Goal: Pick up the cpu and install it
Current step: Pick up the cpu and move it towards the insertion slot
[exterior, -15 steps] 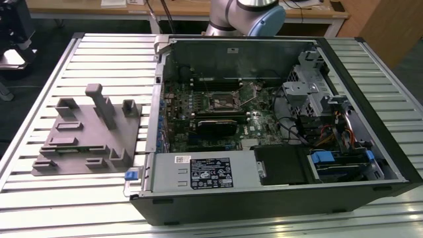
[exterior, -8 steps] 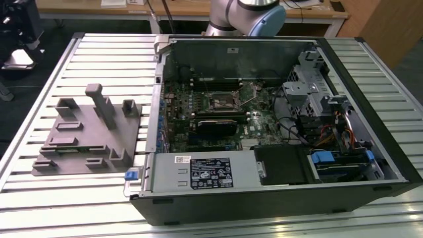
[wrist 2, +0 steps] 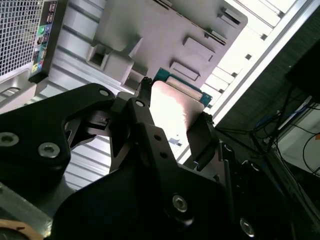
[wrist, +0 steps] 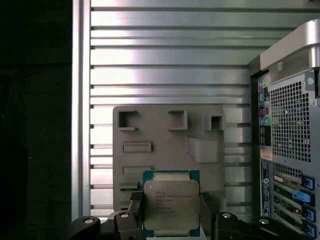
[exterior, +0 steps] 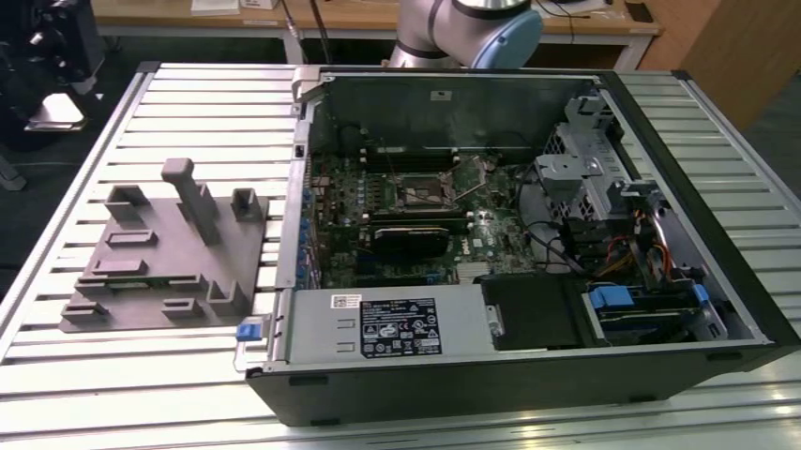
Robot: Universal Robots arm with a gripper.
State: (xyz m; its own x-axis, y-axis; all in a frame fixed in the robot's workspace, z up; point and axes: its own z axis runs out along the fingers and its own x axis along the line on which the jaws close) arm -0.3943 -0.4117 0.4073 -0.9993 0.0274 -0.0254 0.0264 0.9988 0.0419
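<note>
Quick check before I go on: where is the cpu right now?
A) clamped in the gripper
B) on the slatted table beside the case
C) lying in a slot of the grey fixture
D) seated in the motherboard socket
A: in the first wrist view the gripper clamps the cpu from both sides, with the grey fixture behind it.

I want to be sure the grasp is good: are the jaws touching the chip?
Touching. In the first wrist view, both jaws press against opposite edges of the chip, with no gap visible.
</note>
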